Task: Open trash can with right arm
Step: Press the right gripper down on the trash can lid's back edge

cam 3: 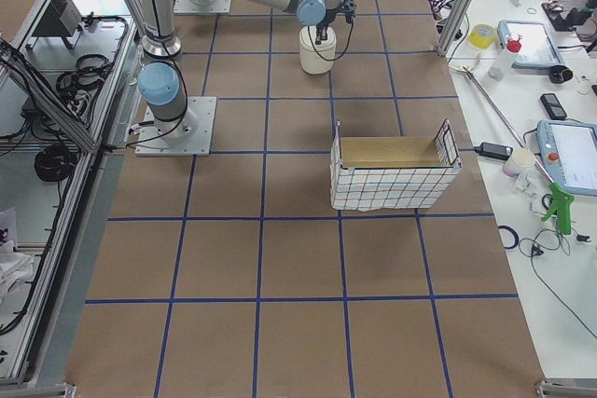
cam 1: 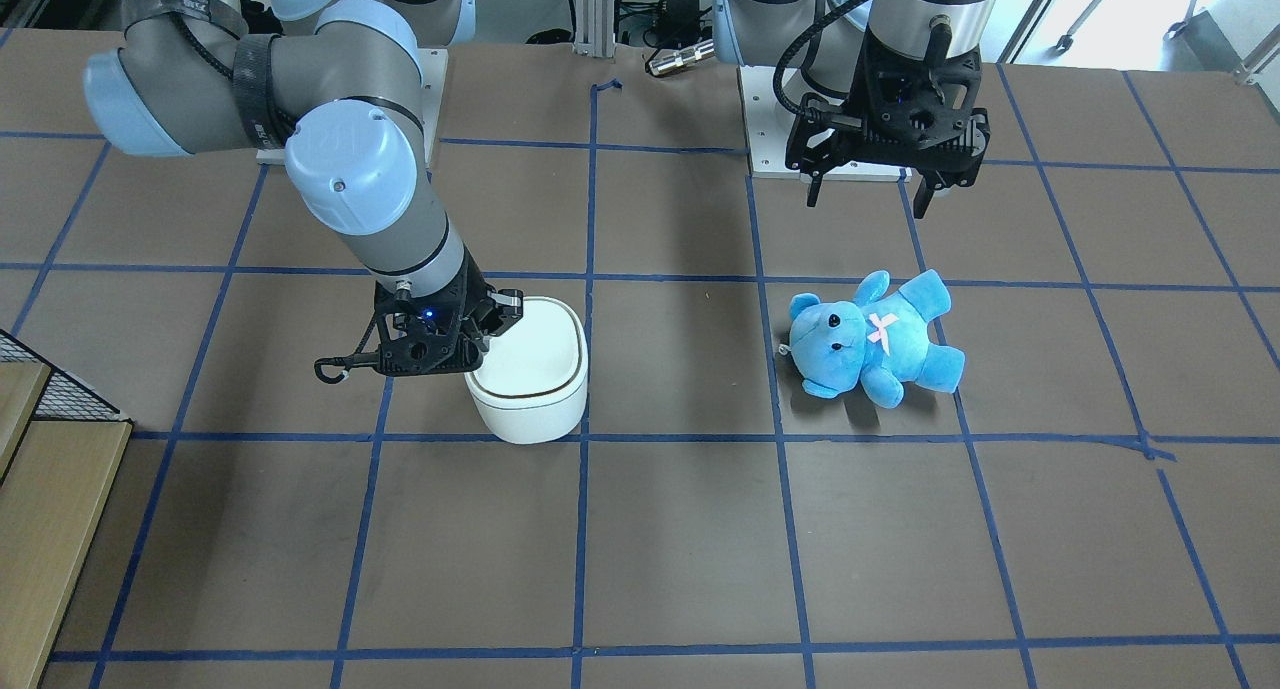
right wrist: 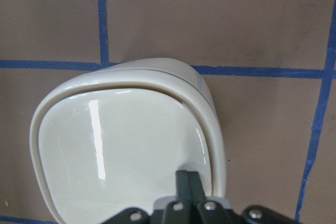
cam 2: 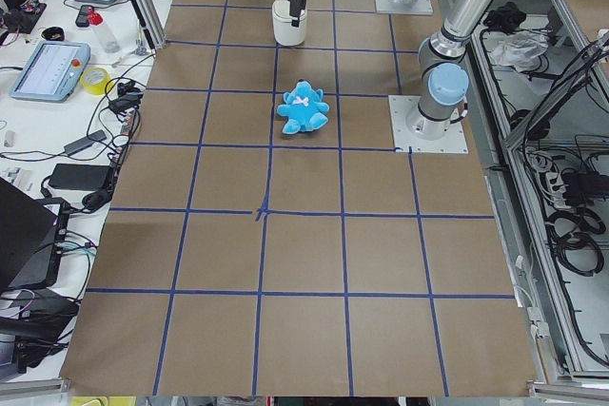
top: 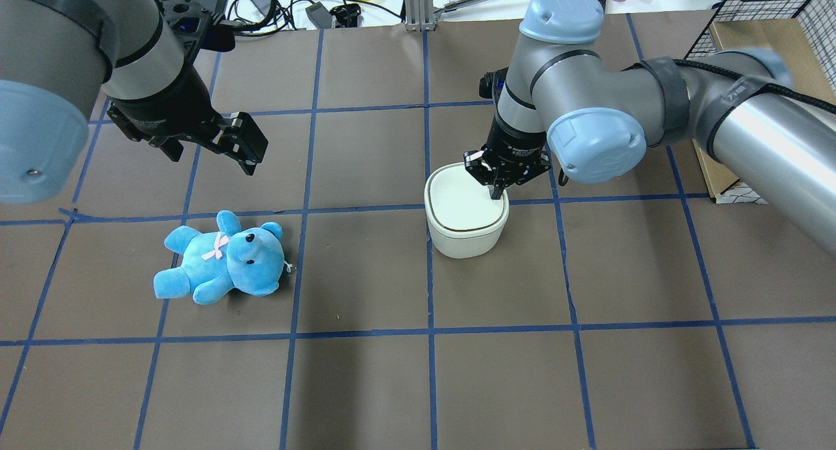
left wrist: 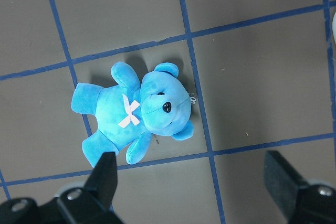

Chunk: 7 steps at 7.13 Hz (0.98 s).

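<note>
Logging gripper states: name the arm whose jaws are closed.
The right arm, jaws together over the white trash can; the left arm has its jaws spread wide.

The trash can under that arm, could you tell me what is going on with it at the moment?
The right gripper has its fingers shut together and its tips set down on the lid of the white trash can, near one edge. The lid looks closed, so the can is not yet open. The left gripper hangs open and empty above the table, with the blue teddy bear lying untouched below it.
</note>
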{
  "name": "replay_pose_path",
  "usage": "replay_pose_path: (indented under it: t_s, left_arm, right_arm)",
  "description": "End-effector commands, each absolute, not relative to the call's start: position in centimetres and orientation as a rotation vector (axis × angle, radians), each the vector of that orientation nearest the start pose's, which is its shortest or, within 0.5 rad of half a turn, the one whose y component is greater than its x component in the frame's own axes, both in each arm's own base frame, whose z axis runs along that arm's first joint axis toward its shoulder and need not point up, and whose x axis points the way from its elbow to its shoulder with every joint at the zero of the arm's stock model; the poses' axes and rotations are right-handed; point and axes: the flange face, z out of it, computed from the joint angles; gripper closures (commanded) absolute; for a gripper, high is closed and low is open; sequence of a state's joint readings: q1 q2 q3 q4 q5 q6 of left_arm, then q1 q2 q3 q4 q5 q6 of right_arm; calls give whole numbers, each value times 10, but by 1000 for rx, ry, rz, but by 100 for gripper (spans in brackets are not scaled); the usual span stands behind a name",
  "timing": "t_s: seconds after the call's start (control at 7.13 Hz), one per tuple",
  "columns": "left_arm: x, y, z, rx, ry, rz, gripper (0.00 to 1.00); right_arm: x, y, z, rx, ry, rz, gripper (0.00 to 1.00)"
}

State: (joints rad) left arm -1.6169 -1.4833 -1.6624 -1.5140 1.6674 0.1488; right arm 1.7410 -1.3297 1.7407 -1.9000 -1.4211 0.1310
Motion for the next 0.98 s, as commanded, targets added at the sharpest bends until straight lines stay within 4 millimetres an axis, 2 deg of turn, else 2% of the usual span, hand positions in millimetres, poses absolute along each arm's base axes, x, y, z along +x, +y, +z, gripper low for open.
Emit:
replay_pose_path:
  t_s: [0.0, 0.28, 0.42, 0.7, 0.84]
  left_arm:
    - [-145, -454, 490, 292, 3028, -72, 0]
    - [-145, -454, 490, 292, 3028, -72, 0]
    - [-145, -454, 490, 292, 3028, -72, 0]
    - [-145, -454, 490, 292, 3028, -72, 0]
    - [-145, -454, 491, 292, 3027, -74, 0]
  right_arm:
    - [240, -520, 308, -43, 3000, 169, 100]
    - [240, -522, 306, -38, 3002, 169, 100]
    - [239, -524, 317, -34, 3012, 145, 100]
    - [238, -521, 354, -34, 3016, 139, 100]
    - [237, -518, 385, -28, 3016, 158, 100]
